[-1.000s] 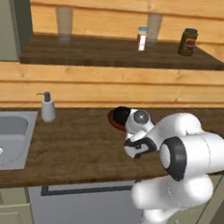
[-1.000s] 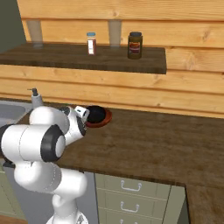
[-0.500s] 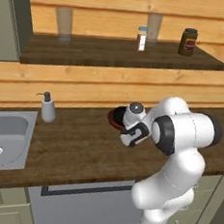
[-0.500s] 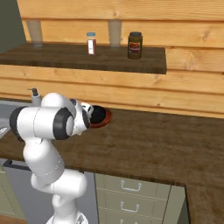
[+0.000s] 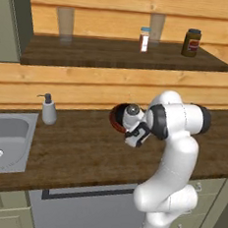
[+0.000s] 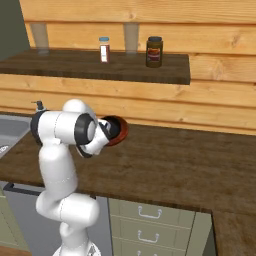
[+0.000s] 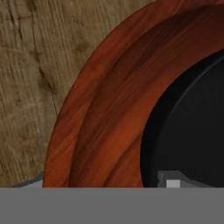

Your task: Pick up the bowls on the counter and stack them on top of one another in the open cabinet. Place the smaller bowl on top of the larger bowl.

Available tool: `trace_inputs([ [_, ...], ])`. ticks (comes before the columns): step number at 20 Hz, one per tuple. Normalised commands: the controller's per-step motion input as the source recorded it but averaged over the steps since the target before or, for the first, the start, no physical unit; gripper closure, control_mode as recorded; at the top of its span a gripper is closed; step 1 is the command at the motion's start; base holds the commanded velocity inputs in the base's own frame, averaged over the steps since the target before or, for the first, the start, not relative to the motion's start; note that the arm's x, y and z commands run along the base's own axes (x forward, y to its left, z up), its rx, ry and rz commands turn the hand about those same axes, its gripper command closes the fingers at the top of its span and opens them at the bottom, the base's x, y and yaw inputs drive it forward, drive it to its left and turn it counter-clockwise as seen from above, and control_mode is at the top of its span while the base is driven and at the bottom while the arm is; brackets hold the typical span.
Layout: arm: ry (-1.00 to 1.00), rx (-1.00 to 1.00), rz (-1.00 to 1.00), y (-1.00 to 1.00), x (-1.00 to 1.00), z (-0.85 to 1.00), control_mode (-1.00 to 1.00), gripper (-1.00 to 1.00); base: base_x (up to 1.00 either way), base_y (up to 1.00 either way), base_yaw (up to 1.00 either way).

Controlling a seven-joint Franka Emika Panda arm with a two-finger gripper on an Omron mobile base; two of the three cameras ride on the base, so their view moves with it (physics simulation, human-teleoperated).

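Note:
The reddish-brown larger bowl (image 5: pixel 116 117) (image 6: pixel 120 131) (image 7: pixel 100 109) rests on the dark wood counter (image 5: pixel 82 152) (image 6: pixel 175 160), below the open cabinet (image 5: pixel 116 54) (image 6: pixel 100 67). The small glossy black bowl (image 7: pixel 192 131) (image 6: pixel 113 129) sits inside it. My gripper (image 7: pixel 103 183) (image 5: pixel 126 125) is pressed close over the brown bowl's near rim. It is open: one fingertip (image 7: pixel 33 183) stands outside the brown wall and the other over the black bowl. In the right base view my arm covers part of the bowls.
On the shelf stand a dark jar (image 5: pixel 191 43) (image 6: pixel 154 51), a small spice bottle (image 5: pixel 144 40) (image 6: pixel 104 49) and two glasses (image 5: pixel 65 24) (image 5: pixel 157 26). A soap dispenser (image 5: pixel 48 109) stands beside the steel sink (image 5: pixel 5 140) at left.
My arm has straightened up over the counter, its elbow rising, and the hand has closed in on the bowls. The bowls have tilted, their far side tipping up.

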Motion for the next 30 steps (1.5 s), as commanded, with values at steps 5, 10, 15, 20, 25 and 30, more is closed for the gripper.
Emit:
trace_inputs([
  [5, -0.09, -0.03, 0.00, 0.00, -0.10, -0.08, -1.00, 1.00, 0.00, 0.00, 0.00],
  [10, -0.03, 0.00, 0.00, 0.01, -0.54, 0.70, -1.00, 1.00, 0.00, 0.00, 0.00],
  [15, 0.00, 0.01, 0.04, 0.12, -0.84, 1.00, -1.00, 1.00, 0.00, 0.00, 0.00],
  [20, 0.00, 0.01, 0.11, 0.29, -0.84, 1.00, -1.00, 1.00, 0.00, 0.00, 0.00],
  [25, 0.01, 0.00, 0.17, 0.59, -0.52, 1.00, -1.00, 1.00, 0.00, 0.00, 0.00],
  [30, 0.12, 0.00, 0.16, 0.71, -0.45, 1.00, -1.00, 1.00, 0.00, 0.00, 0.00],
])
